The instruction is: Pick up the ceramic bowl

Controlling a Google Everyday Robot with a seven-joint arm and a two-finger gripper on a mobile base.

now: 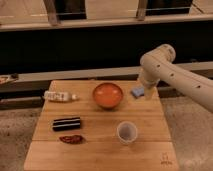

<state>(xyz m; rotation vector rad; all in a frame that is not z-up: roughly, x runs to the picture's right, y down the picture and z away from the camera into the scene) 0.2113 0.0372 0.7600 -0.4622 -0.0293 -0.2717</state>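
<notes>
Single view only, set high before the table (150, 120), facing down and across it, near enough to fill the frame's lower half. Gripper (148, 94) right of centre, above far edge.

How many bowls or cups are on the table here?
2. The orange bowl sits at the back centre of the table; the white cup stands front right of it. The gripper hangs right of the bowl, beside a blue object. None seems hidden.
</notes>
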